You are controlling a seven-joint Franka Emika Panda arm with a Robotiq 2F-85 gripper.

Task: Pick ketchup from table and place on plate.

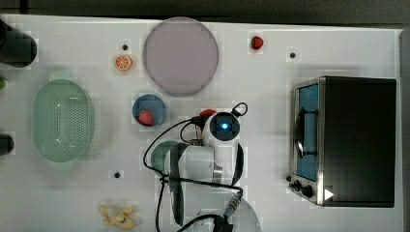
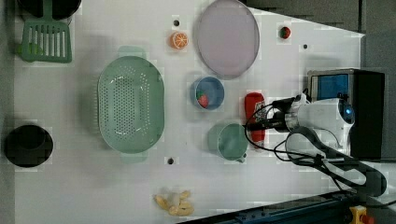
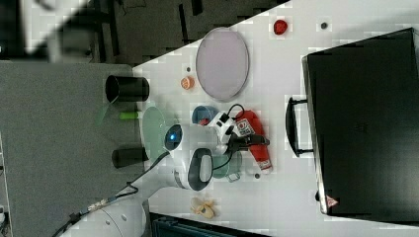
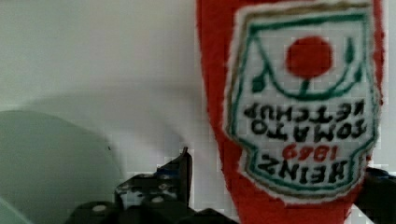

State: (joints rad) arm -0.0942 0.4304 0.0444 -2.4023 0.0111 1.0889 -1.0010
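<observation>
Ketchup [image 3: 254, 138] lying flat on the desk [image 2: 84, 186] beside a green cup [image 2: 229, 141], well apart from the lilac plate [image 1: 180, 55], with the hand [image 4: 275, 186] hanging wide open astride it, gripping nothing, seemingly positioning for a grasp.

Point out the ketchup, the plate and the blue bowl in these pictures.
ketchup [image 2: 253, 108]: left view, on its red body near the upper end.
plate [image 1: 181, 56]: top view, on the middle of its bare lilac face.
bowl [image 2: 213, 89]: left view, on its blue inner wall beside the strawberry.
</observation>
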